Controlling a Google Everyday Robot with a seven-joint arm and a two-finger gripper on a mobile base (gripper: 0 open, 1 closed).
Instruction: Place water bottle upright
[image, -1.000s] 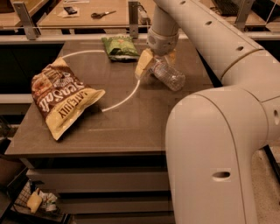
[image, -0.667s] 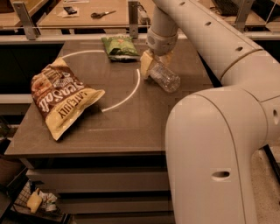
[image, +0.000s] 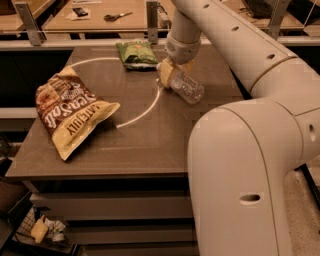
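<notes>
At the table's (image: 150, 150) near left lies a brown chip bag (image: 70, 115). Farther back the water bottle (image: 189, 89) leans, base low to the right, with its neck end clamped in the gripper (image: 169, 74) just up-left of it. The righting step seems in hand; next, bring the neck over the base, then release. A green bag (image: 135, 52) lies beyond

Chip bag (image: 70, 115) near the desk's left edge reads "Sea Salt"; its other print is unreadable. Gripper (image: 170, 75) near the far edge clasps the water bottle (image: 190, 90).
</notes>
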